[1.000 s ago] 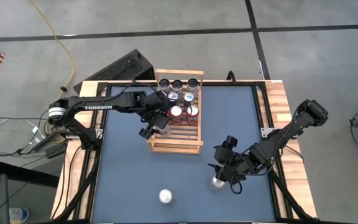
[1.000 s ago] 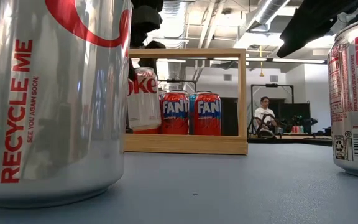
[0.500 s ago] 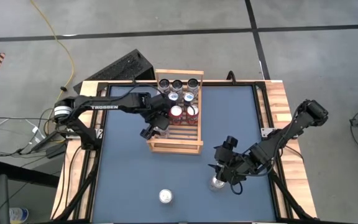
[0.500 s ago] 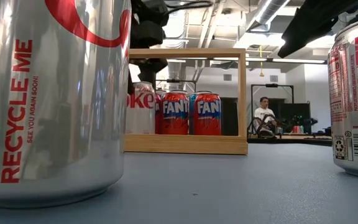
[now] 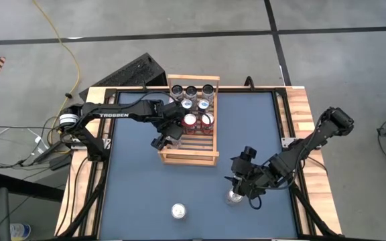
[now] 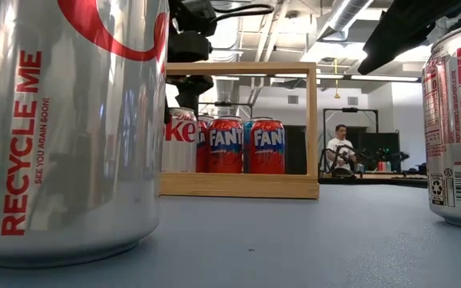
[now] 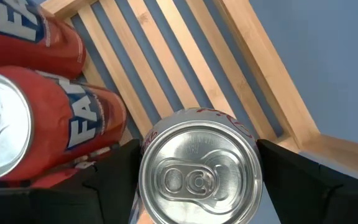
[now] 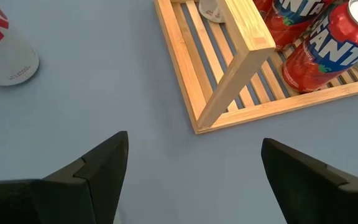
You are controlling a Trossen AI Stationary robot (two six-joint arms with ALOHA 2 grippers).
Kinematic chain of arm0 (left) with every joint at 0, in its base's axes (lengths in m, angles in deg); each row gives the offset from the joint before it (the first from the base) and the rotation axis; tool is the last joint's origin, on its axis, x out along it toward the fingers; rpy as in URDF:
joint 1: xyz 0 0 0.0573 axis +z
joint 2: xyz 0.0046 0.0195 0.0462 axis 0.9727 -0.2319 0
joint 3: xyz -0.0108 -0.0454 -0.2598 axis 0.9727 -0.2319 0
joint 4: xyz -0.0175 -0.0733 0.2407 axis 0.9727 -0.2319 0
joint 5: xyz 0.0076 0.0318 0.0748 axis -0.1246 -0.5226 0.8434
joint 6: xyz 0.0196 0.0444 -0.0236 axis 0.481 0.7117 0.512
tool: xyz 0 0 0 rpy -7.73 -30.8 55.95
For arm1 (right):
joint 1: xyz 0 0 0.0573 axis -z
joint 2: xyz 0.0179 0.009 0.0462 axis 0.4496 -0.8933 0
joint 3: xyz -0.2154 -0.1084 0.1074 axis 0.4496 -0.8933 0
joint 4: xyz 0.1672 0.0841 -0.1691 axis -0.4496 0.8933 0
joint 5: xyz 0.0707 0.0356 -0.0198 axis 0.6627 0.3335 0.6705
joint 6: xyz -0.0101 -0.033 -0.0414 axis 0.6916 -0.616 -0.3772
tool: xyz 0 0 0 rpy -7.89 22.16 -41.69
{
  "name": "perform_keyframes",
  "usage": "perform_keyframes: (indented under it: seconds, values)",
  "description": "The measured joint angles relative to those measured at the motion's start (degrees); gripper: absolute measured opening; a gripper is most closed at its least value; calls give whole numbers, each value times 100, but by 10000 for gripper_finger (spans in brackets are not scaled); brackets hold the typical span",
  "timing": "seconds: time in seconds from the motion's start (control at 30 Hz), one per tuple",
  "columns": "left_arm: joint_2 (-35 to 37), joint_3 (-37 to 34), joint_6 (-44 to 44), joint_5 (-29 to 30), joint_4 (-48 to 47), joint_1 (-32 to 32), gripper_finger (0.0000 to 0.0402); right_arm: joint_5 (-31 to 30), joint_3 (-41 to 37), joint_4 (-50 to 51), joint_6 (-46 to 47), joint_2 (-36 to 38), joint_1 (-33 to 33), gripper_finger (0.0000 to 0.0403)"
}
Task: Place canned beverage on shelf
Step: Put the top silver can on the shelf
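Since a second ago the silver Diet Coke can [image 7: 197, 171] has come down from a raised position and now stands on the slats of the wooden shelf [image 5: 188, 158], at its left side just beside the red Fanta cans [image 6: 250, 146]. The left gripper [image 5: 171, 132] has moved slightly toward the far end of the shelf, and its jaws still sit on either side of the can; whether they press on it or have let go cannot be told. Silver-topped cans [image 5: 191, 93] fill the far end of the shelf, and the near slats are bare. On the blue table [image 5: 139, 187], a loose silver can [image 5: 178, 211] stands near the front edge, and another can [image 5: 234, 196] stands to its right. The right gripper [image 5: 241, 186] hovers above that can with its jaws wide open, unchanged. The left arm reaches in from the left, the right arm from the right. A person [image 6: 341, 150] sits in the room beyond.
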Motion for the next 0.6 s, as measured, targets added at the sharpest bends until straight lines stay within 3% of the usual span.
perform_keyframes:
  seconds: [0.6]
  values:
    - [1,-2,-38,148,-49,-3,280,3,0,32,14,0,-1,337]
